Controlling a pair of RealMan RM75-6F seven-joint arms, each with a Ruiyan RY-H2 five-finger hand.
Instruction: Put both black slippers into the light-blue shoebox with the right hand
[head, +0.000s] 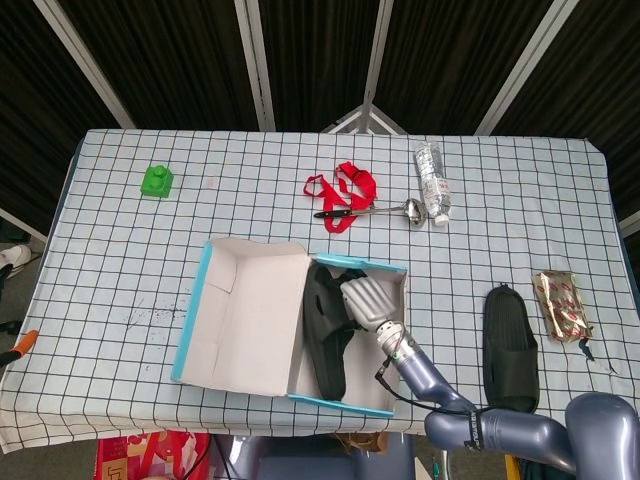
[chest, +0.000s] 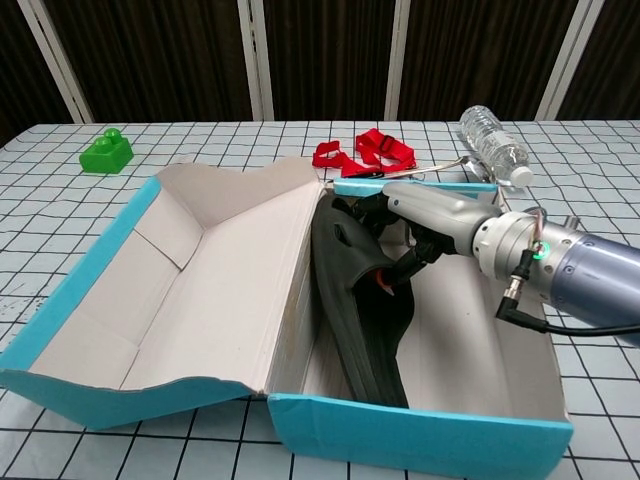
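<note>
Checked tablecloth (head: 120, 260), dark slatted wall (head: 180, 60), white posts (head: 255, 60)
</note>
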